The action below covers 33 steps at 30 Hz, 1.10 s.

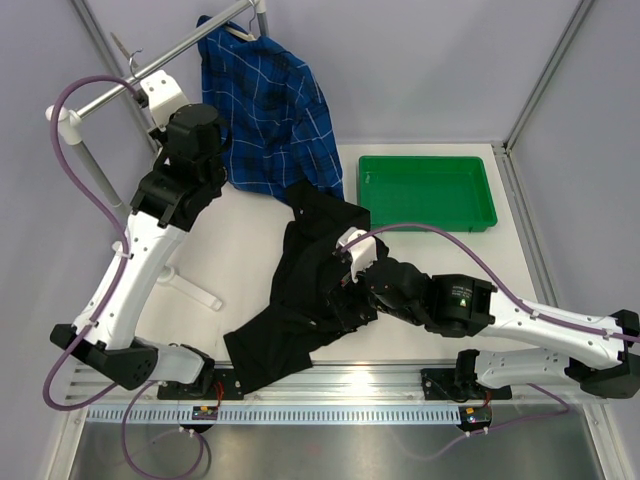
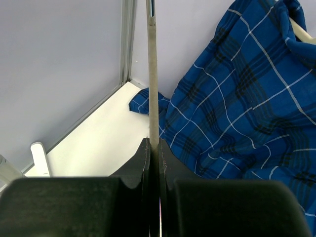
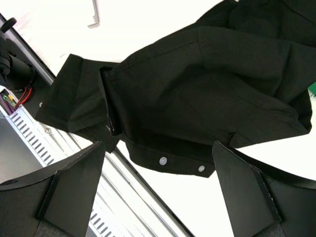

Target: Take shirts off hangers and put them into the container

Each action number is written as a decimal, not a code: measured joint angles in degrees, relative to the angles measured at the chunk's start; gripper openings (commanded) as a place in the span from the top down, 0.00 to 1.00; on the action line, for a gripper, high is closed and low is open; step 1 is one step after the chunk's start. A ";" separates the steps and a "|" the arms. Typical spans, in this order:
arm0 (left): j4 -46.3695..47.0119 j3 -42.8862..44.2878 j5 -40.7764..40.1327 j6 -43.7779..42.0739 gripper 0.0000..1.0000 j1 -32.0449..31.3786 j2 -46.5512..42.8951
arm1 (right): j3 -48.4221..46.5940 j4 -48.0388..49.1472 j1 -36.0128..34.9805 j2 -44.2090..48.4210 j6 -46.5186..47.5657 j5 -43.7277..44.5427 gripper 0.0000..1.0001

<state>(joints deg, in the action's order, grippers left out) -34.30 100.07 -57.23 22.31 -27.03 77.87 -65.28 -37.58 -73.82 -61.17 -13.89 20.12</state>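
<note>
Black shirt [image 1: 300, 290] is lying crumpled mid-table, just beside the tray [image 1: 428, 160], under the right gripper [image 1: 345, 270]; the plaid shirt [image 1: 270, 110] is hanging from the rail [image 1: 190, 45] beside the left gripper [image 1: 150, 88]. In the left wrist view, its fingers are pinching a thin beige hanger [image 2: 153, 74] (seen edge-on). In the right wrist view, the jaws are gaping wide above that shirt [image 3: 197, 74].

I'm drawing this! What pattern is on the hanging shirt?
Blue plaid shirt with thin white and dark lines, clearest in the left wrist view.
</note>
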 measured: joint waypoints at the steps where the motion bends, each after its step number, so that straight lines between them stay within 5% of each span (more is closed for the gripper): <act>1: -0.02 0.00 0.00 0.00 1.00 0.17 0.15 | 0.00 0.02 0.00 0.00 0.00 -0.02 0.01; 17: -2.45 0.07 -0.20 2.12 0.90 1.84 4.02 | 0.83 0.28 0.00 0.04 0.00 -0.07 0.01; 23: -2.89 -1.53 0.44 3.67 0.63 1.99 3.61 | 1.22 0.74 0.00 0.02 0.02 -0.04 0.01; 33: -3.58 -4.98 7.41 4.39 0.02 2.03 -2.51 | 1.77 2.86 0.00 -0.52 0.20 -0.17 0.01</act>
<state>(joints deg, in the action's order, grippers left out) -37.89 95.09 -49.82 26.70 -24.99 75.35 -63.51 -34.72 -73.82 -61.69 -13.69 19.94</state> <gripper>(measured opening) 0.916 0.993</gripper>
